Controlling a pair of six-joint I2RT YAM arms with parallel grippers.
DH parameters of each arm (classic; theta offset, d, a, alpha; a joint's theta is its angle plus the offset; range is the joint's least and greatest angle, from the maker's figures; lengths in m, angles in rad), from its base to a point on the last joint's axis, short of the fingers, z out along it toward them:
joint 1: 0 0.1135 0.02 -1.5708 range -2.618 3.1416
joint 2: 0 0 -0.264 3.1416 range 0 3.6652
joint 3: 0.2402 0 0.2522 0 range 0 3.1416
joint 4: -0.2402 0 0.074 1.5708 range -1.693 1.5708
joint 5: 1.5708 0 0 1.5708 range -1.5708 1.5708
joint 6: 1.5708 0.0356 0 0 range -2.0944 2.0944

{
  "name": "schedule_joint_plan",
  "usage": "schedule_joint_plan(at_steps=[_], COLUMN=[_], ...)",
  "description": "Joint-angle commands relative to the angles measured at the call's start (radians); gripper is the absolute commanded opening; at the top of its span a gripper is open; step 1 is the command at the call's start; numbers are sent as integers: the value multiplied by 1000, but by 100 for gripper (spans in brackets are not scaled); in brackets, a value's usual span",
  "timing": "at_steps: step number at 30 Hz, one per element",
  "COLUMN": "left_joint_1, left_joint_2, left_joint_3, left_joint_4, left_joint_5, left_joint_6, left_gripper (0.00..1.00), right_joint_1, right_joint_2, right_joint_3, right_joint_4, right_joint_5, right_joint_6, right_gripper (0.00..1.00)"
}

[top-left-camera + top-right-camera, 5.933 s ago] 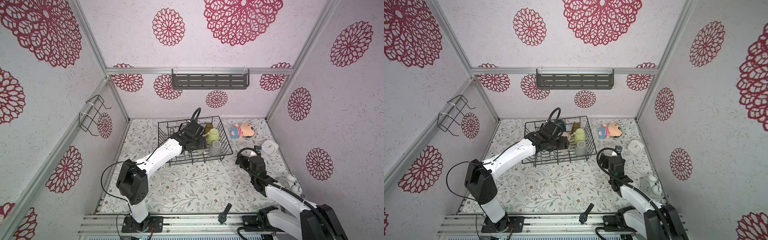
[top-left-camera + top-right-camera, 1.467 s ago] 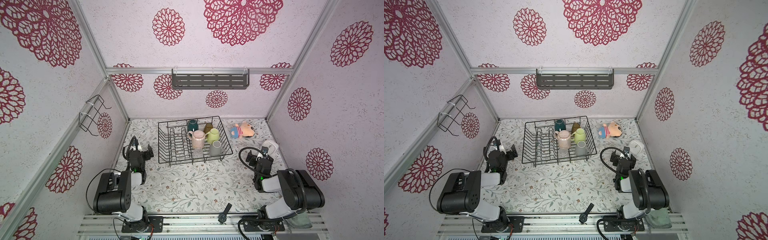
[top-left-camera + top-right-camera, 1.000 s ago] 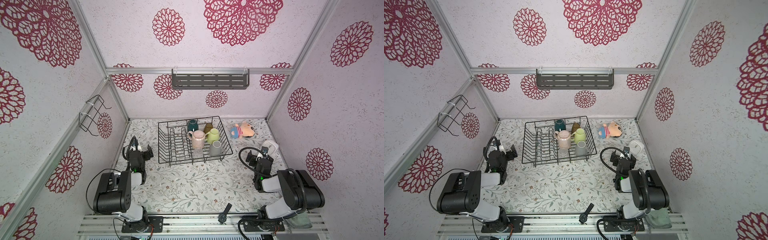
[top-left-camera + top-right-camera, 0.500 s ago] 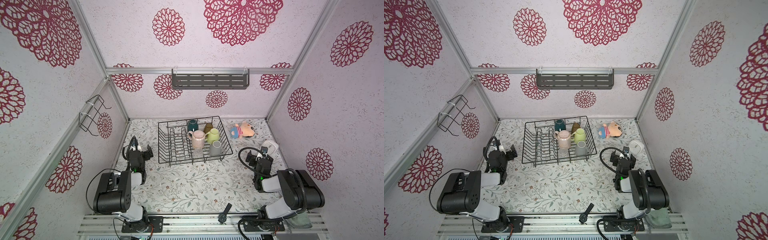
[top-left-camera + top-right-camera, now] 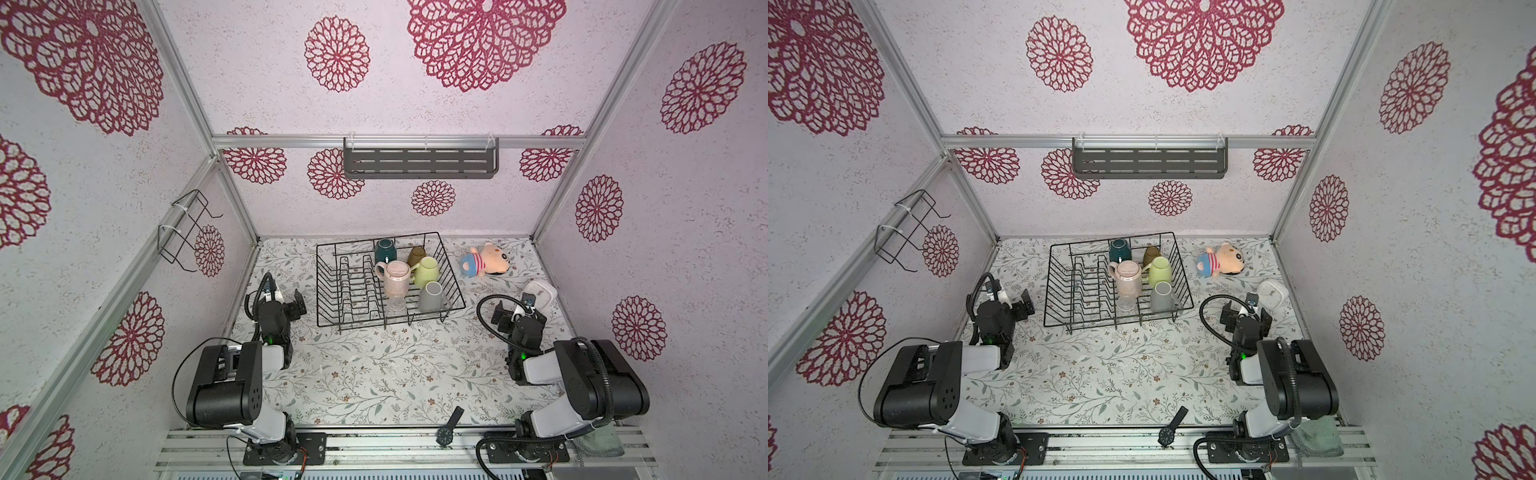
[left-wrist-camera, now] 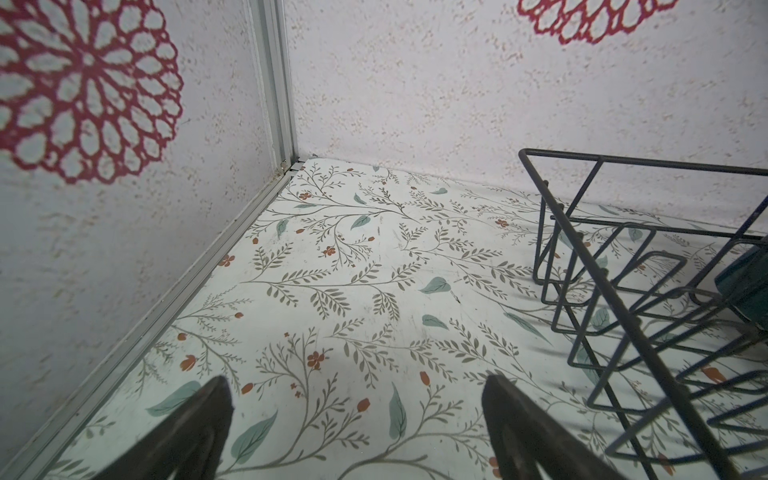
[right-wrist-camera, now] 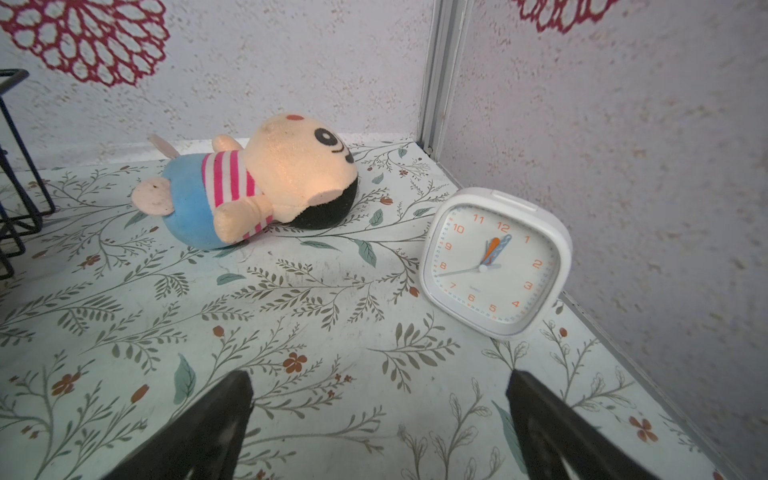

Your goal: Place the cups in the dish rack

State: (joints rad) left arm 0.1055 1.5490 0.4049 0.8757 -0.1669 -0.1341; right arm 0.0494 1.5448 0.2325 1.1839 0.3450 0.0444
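Both fingers spread wide, empty: left gripper (image 5: pixel 288 296) just left of dish rack (image 5: pixel 453 277), right gripper (image 5: pixel 517 309) right of it. Six cups (image 5: pixel 427 272) in rack, none on tabletop (image 5: pixel 374 365); nothing left to grab.

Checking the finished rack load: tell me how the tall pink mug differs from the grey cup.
The pink mug is taller and pearly, with a handle showing; the grey cup is shorter, matte, with a handle on its right side. The pink mug sits mid-rack, the grey cup nearer the front corner. Both stand in the dish rack.
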Motion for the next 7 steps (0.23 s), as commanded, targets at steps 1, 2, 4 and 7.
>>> schedule_joint_plan(at_steps=[1, 2, 4, 7], left_joint_1=[4, 4, 3, 3], left_joint_2=[2, 2, 2, 1], left_joint_3=[16, 15, 15, 15], left_joint_4=[0, 0, 0, 0], left_joint_5=[0, -1, 0, -1], left_joint_6=[22, 22, 22, 21], left_gripper=[97, 97, 97, 97], right_joint_1=[4, 4, 4, 4], right_joint_2=[-8, -8, -8, -9], right_joint_3=[18, 17, 17, 16], right_joint_4=[28, 28, 29, 29], right_joint_5=[9, 9, 9, 9], right_joint_6=[-8, -8, -8, -6], right_gripper=[99, 99, 99, 99])
